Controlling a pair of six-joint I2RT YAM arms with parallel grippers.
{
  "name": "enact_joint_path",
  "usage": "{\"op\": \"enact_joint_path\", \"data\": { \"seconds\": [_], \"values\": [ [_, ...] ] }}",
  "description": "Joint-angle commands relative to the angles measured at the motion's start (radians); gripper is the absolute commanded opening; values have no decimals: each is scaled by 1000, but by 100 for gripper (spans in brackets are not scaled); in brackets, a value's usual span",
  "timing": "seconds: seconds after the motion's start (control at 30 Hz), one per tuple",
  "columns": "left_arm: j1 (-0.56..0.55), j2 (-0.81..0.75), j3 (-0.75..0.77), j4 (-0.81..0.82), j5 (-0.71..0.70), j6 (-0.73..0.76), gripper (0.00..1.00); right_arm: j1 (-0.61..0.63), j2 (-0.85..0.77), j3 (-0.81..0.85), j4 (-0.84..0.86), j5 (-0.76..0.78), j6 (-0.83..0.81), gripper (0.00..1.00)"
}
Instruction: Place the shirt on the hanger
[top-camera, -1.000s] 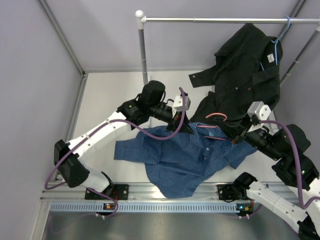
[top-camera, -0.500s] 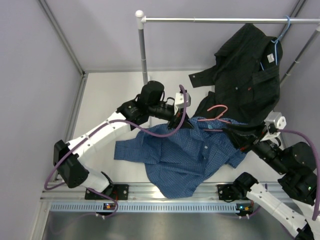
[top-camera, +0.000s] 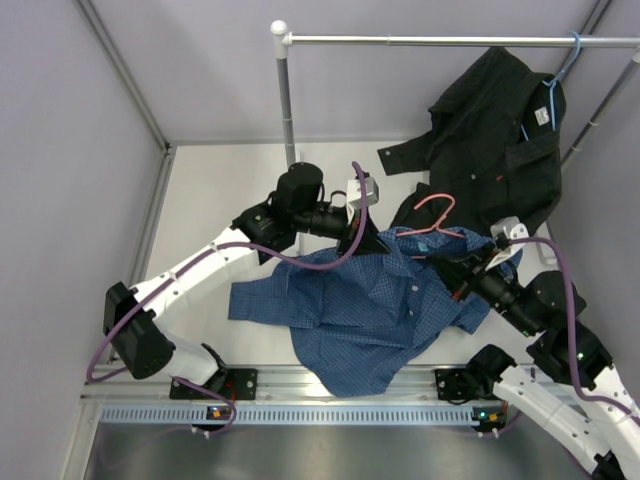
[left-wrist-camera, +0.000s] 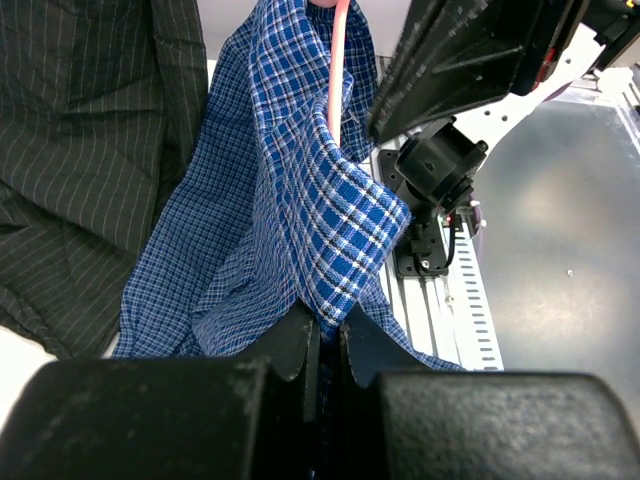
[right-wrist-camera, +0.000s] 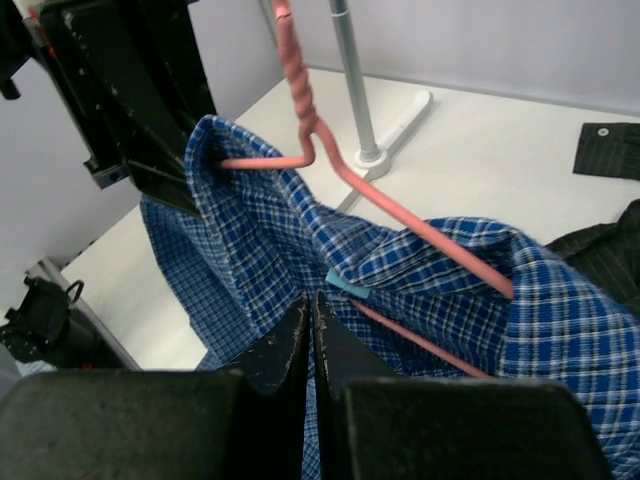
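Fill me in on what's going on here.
Two robot arms have a blue checked shirt partly on a pink wire hanger. The left tool is shut on a fold of the shirt, holding it up. The right tool is shut at the collar. The hanger's arms sit inside the neck opening with the hook poking out; most of the shirt lies on the table.

Left arm (top-camera: 200, 265) reaches right, left fingers (left-wrist-camera: 290, 345) pinched; right arm (top-camera: 548, 305) reaches left, right fingers (right-wrist-camera: 285, 340) shut.

1. No readable text, brand, number or sign in any view.
2. Small teal tag (right-wrist-camera: 347, 285) inside the shirt (right-wrist-camera: 420, 260) collar: too small, no lettering legible.
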Motion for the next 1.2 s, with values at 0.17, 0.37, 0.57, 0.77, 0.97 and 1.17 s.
{"op": "enact_joint_path", "data": {
  "seconds": [0.17, 0.37, 0.57, 0.77, 0.97, 1.17],
  "values": [
    [4, -24, -7, 133, 74, -91, 0, -4, 19, -53, 223, 274, 47, 0],
    [4, -21, -18, 156, 117, -111, 0, -2, 96, -71, 348, 293, 44, 0],
    [4, -21, -32, 153, 131, -108, 0, -2, 101, -105, 460, 355, 117, 0],
    [4, -2, -30, 187, 127, -155, 0, -2, 58, -247, 651, 325, 260, 0],
    [4, -4, -29, 213, 13, -184, 0, -2, 70, -294, 756, 251, 346, 0],
    [7, -4, -33, 213, -48, -200, 0, -2, 42, -304, 756, 225, 375, 0]
  ]
}}
